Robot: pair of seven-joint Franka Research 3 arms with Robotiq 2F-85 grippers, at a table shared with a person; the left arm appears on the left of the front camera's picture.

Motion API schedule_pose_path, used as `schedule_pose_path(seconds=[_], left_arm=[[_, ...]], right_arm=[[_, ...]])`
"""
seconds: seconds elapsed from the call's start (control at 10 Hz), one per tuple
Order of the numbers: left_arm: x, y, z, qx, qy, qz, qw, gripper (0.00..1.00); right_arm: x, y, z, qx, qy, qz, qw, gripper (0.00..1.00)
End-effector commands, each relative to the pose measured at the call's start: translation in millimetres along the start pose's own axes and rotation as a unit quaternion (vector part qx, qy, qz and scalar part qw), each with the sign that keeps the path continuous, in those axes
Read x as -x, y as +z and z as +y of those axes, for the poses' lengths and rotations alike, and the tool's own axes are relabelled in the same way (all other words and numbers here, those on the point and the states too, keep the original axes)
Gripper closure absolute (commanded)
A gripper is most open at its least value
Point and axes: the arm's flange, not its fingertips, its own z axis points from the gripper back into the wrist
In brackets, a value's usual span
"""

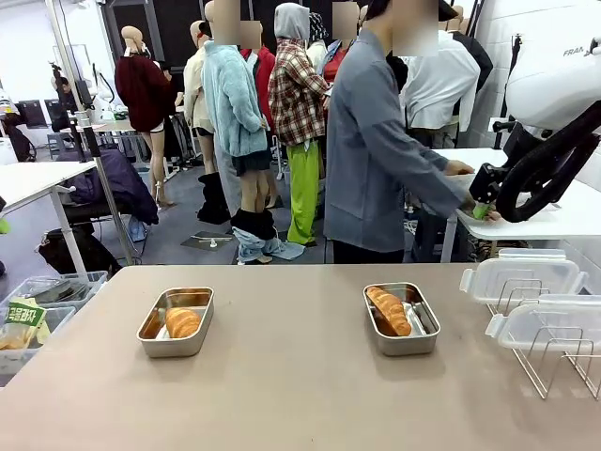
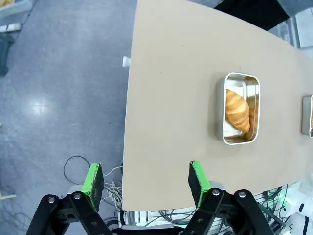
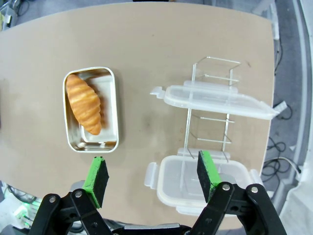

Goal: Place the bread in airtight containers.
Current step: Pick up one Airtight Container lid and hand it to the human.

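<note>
The left croissant (image 1: 182,322) lies in the left tub (image 1: 172,348), the right croissant (image 1: 389,310) in the right tub (image 1: 406,345), both uncovered. Sealing remains, I judge: the clear lids (image 1: 521,275) sit on the wire rack (image 1: 549,366). My left gripper (image 2: 145,178) and right gripper (image 3: 152,176) hang spread and empty.

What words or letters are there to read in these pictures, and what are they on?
"FRAN": on the white robot arm at the top right of the front view, cut off by the picture's edge.
Print on the green packet at the far left: too small to read.
</note>
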Motion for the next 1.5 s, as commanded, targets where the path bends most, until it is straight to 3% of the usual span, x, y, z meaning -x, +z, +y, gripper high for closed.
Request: schedule_pose_path(seconds=[0.0,1.4], left_arm=[[2.9,2.5,1.3,-0.016,0.0,-0.002,1.0,0.11],[2.9,2.5,1.3,-0.016,0.0,-0.002,1.0,0.11]], right_arm=[[1.2,-3.5,1.9,-0.005,-0.002,-0.006,1.0,0.09],[1.2,-3.5,1.9,-0.005,-0.002,-0.006,1.0,0.09]])
